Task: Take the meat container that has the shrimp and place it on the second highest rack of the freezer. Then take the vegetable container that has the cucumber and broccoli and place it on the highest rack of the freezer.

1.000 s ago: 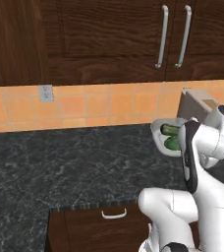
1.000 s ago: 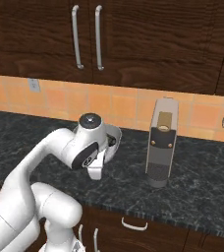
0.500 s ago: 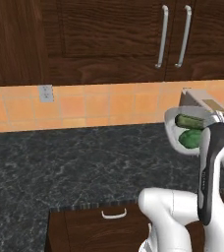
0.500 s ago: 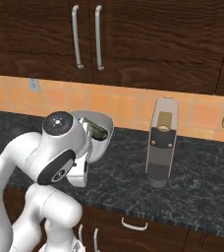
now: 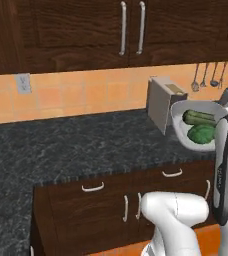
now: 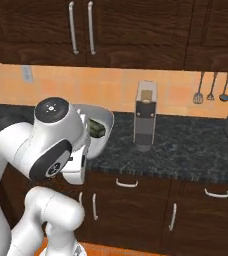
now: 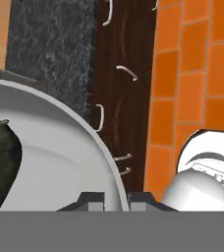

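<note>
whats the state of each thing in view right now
end effector: shut on the white bowl's rim
white bowl: lifted off the counter, tilted
cucumber: inside the bowl
broccoli: inside the bowl, below the cucumber
upper cabinet doors: closed
drawers: closed

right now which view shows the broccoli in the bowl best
The left base view: the broccoli lies in plain sight in the white bowl beside the cucumber. The right base view shows just a dark green bit behind the arm; the hand view shows the bowl's rim and the cucumber's end.
</note>
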